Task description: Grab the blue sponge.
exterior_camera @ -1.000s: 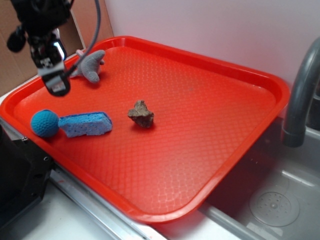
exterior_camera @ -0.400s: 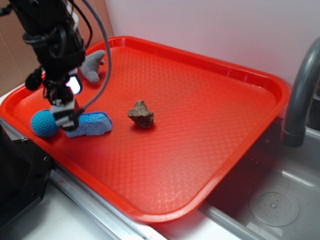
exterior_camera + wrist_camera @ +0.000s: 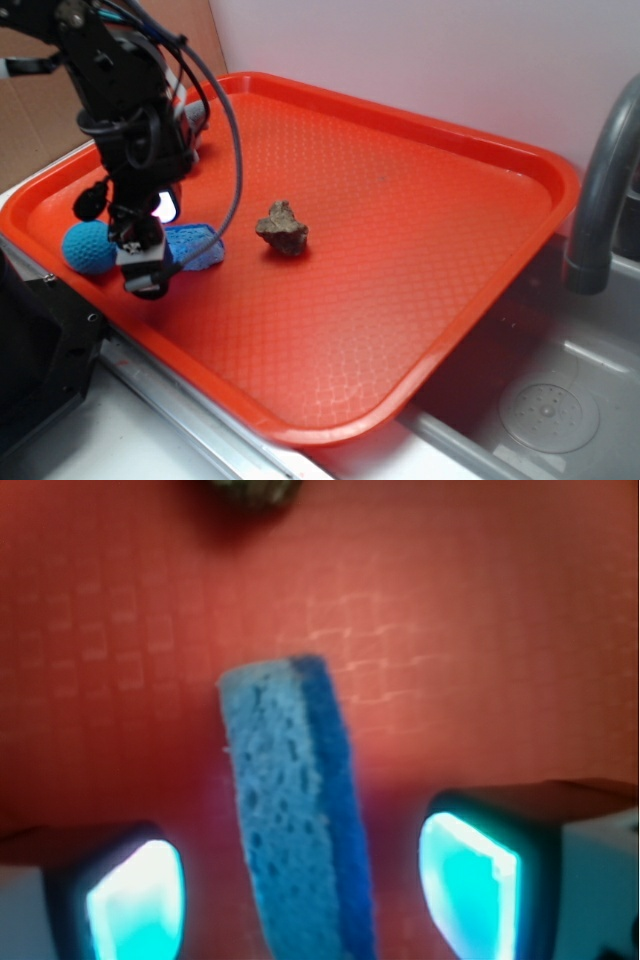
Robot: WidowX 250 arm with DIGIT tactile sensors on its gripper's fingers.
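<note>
Wrist view shows the flat, light-blue porous sponge block lying on the red plastic tray, between the two glowing pads of the black robot gripper. The jaws are spread wide, one on each long side, not yet touching it, probably so that closing will pinch its narrow width. Exterior view: the round teal textured ball sits just beside, so the approach keeps clear of it.

The end effector now sits lower, straddling the blue sponge, having descended almost straight down from above it.
</note>
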